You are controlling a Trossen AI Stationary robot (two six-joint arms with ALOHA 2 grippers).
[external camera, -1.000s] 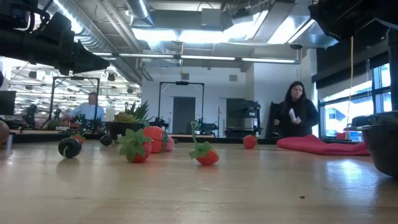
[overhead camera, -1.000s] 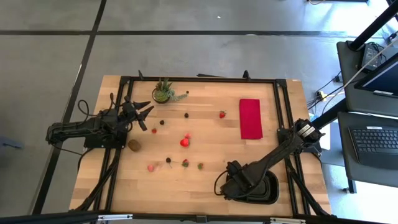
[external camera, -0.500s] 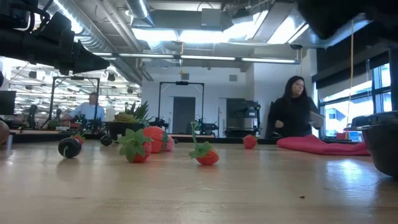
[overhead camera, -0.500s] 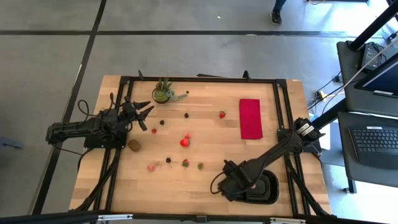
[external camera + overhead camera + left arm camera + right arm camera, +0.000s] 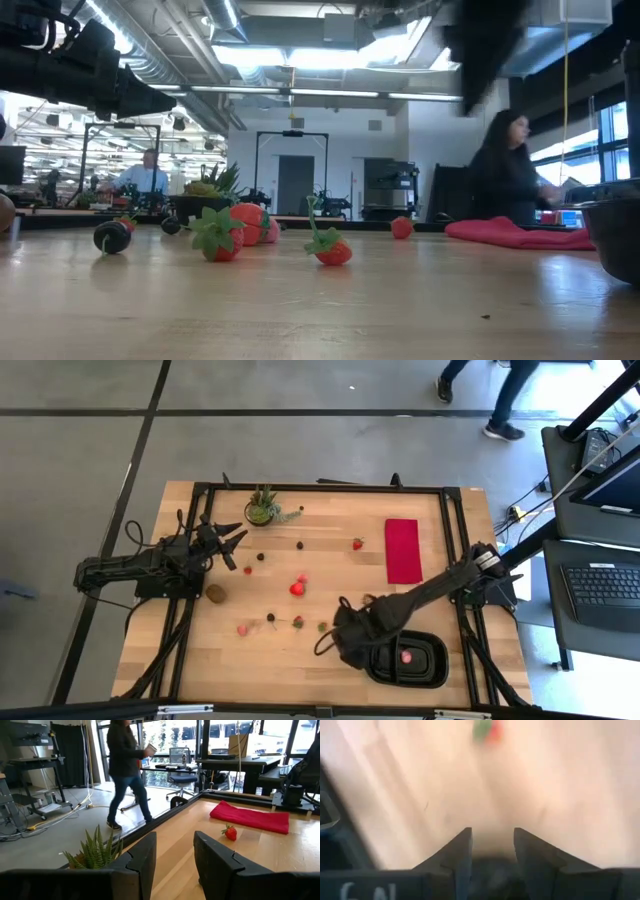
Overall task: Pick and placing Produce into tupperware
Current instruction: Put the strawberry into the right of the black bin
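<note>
Right pincer [image 5: 343,643] empty, parted, beside tupperware [image 5: 428,678]

A miss is risked: the nearest strawberry [image 5: 322,627] is tiny and could be nudged away.

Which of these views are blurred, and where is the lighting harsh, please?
Right wrist view: heavy motion blur, the wooden table smeared and a red-and-green fruit piece only a streak. Low view: a dark arm at upper right is blurred, and ceiling lights glare. Left wrist view: bright windows wash out the background. High view: evenly lit and mostly sharp, only the right gripper slightly soft.
</note>
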